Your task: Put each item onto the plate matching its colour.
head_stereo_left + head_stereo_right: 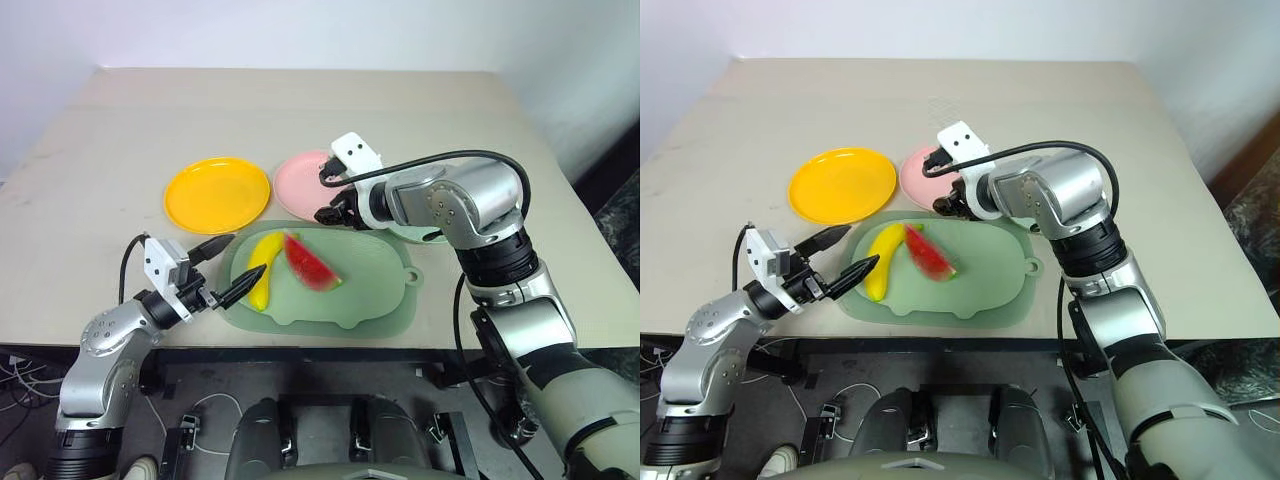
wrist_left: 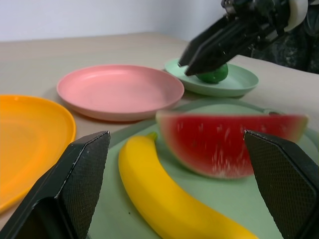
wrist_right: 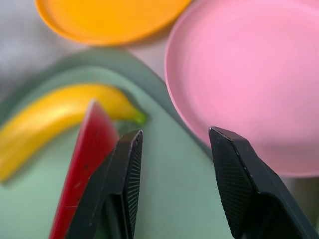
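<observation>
A yellow banana point(image 1: 262, 265) and a red watermelon wedge point(image 1: 312, 263) lie side by side on the pale-green tray point(image 1: 370, 290). The round dark-green fruit point(image 2: 214, 74) sits on the mint green plate point(image 2: 239, 82), mostly behind my right arm. The yellow-orange plate point(image 1: 217, 194) and the pink plate point(image 1: 300, 185) stand bare behind the tray. My right gripper point(image 3: 172, 132) hovers over the tray's far edge by the pink plate, its fingers a narrow gap apart with nothing between them. At the tray's left edge my left gripper point(image 1: 248, 260) is wide open, beside the banana.
The table's front edge point(image 1: 200, 345) runs just below the tray. A black cable point(image 1: 440, 158) arcs over my right forearm. The far half of the table point(image 1: 300, 100) is bare.
</observation>
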Robot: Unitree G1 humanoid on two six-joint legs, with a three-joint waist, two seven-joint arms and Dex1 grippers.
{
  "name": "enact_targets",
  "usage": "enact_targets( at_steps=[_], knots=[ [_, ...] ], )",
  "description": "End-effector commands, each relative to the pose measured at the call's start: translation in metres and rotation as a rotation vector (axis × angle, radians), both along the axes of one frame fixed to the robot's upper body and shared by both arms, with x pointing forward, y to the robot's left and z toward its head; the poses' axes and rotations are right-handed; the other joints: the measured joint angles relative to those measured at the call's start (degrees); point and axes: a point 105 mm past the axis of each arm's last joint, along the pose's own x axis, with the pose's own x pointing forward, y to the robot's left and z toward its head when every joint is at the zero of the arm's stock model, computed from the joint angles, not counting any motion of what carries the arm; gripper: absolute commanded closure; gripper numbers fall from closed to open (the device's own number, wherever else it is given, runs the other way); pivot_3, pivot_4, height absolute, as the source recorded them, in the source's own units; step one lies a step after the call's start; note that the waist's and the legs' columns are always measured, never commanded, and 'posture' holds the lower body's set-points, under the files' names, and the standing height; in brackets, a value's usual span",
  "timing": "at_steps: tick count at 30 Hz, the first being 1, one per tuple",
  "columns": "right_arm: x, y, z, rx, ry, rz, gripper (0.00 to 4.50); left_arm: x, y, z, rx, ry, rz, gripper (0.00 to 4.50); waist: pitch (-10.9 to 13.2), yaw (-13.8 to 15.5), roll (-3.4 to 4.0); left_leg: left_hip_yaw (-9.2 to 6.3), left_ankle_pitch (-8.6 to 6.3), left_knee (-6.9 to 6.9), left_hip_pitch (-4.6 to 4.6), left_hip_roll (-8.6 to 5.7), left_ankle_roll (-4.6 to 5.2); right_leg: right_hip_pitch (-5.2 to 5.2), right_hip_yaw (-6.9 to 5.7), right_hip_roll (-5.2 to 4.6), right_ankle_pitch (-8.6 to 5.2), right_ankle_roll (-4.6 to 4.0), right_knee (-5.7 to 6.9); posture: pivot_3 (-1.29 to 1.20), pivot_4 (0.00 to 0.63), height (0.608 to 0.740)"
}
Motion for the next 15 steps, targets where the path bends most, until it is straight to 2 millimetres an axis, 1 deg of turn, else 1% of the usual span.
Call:
enact_targets(
  at_steps=[1,3,6,8,11,15],
  knots=[
    [-0.011,0.013,0.017,0.072,-0.019,0.066,2.12,-0.004,0.001,0.013,0.010,-0.061,0.001,0.00,0.0,0.0,0.00,0.00,0.00,0.00,0.00,0.00,0.00,0.00,0.00,0.00,0.00,0.00,0.00,0.00,0.150,0.695],
    [-0.017,0.018,0.020,0.098,-0.001,0.088,1.71,-0.004,0.001,0.014,0.009,-0.061,0.003,0.00,0.0,-0.1,0.00,0.00,0.00,0.00,0.00,0.01,0.00,-0.01,0.00,0.01,0.00,0.00,0.01,0.00,0.150,0.695],
    [-0.023,0.023,0.020,0.111,0.044,0.088,0.69,-0.004,0.001,0.014,0.010,-0.059,0.003,0.00,0.0,-0.1,0.00,0.00,0.00,0.00,-0.01,0.02,-0.01,-0.01,0.00,0.01,0.00,0.00,0.01,0.00,0.150,0.695],
    [-0.027,0.024,0.016,0.094,0.084,0.073,0.03,-0.005,0.001,0.014,0.014,-0.058,0.002,0.00,0.0,0.0,0.00,0.00,0.00,0.01,-0.01,0.01,0.00,-0.01,0.00,0.01,0.00,0.00,0.01,0.00,0.150,0.695],
    [-0.029,0.027,0.004,0.075,0.150,0.055,0.03,-0.005,0.001,0.014,0.019,-0.057,0.000,0.00,0.0,0.0,0.00,-0.02,0.00,0.01,-0.02,0.01,0.00,0.00,-0.01,0.00,0.00,-0.01,0.01,0.00,0.150,0.695],
    [-0.031,0.030,-0.011,0.044,0.180,0.044,0.03,-0.004,0.001,0.014,0.023,-0.055,-0.005,0.00,0.0,0.0,0.00,-0.02,0.00,0.01,-0.04,0.01,0.00,-0.03,-0.01,-0.01,0.00,-0.01,0.01,0.00,0.150,0.695]
  ],
)
